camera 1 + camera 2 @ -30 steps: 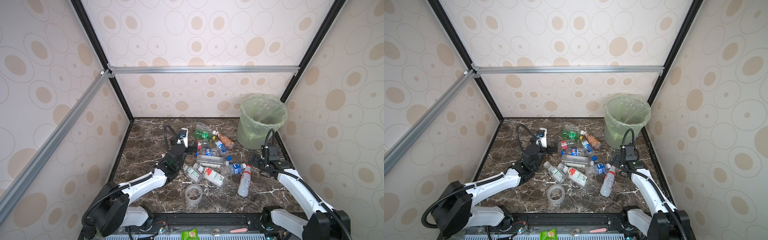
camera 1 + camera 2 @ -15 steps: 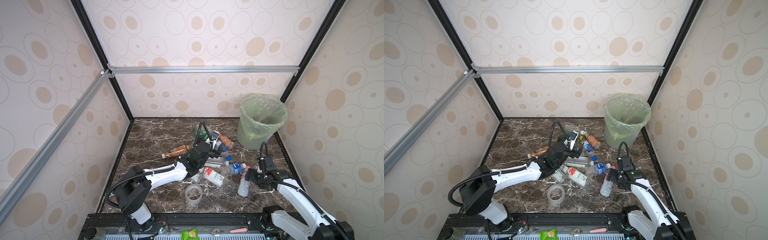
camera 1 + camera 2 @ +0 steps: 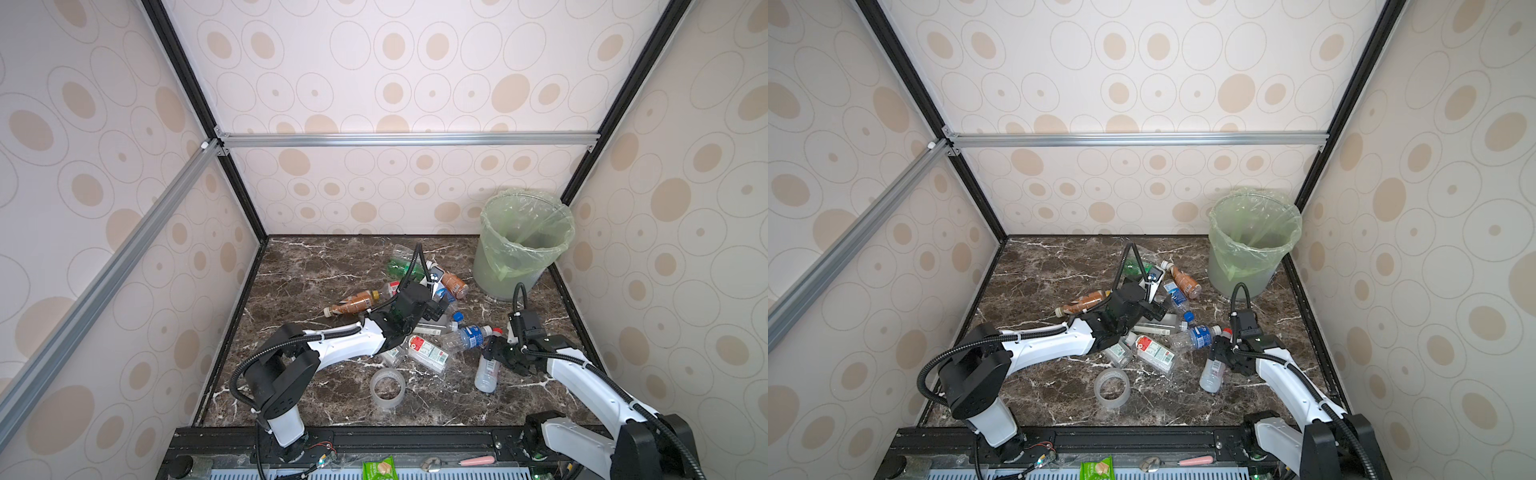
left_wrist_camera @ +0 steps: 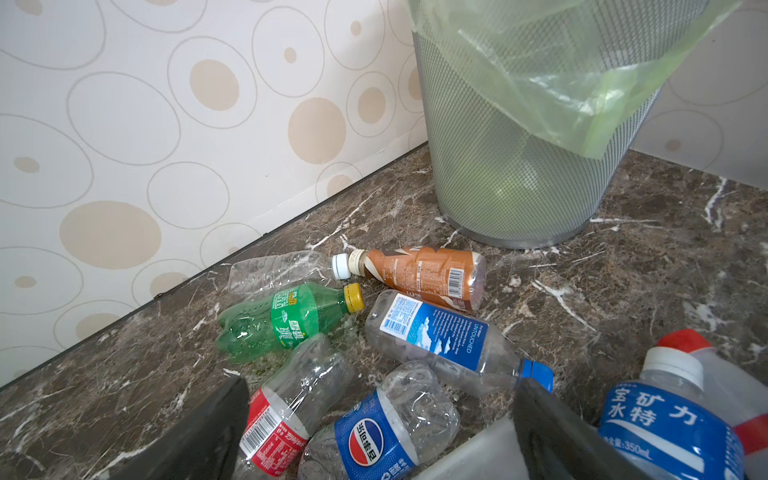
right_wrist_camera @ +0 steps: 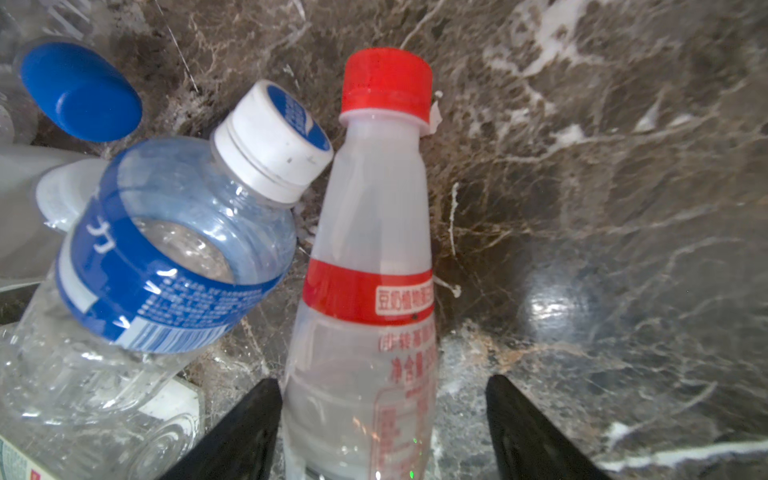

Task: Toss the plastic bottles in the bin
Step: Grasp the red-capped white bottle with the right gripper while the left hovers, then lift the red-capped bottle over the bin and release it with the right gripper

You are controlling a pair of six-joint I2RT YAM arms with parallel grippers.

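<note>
The bin [image 3: 498,266], grey mesh with a pale green bag, stands at the back right, also in the left wrist view [image 4: 498,166]. Several plastic bottles lie in a pile in front of it. My right gripper [image 5: 382,386] is open astride a cloudy red-capped bottle [image 5: 365,291], one finger touching it and a gap at the other; the same bottle [image 3: 486,372] lies near the front right. My left gripper [image 4: 382,386] is open well above a crushed Pepsi bottle [image 4: 382,428] and a red-labelled clear bottle [image 4: 286,407]. Beyond lie green [image 4: 282,320] and brown [image 4: 424,274] bottles.
A clear tape roll [image 3: 387,388] lies in front of the pile. A blue-labelled white-capped bottle [image 5: 166,270] leans against the red-capped one. Another brown bottle [image 3: 353,302] lies left of the pile. Patterned walls close in the marble floor on three sides.
My left arm swung from the left side across the pile towards the bin, uncovering a brown bottle. My right gripper came down over the red-capped bottle and its jaws narrowed.
</note>
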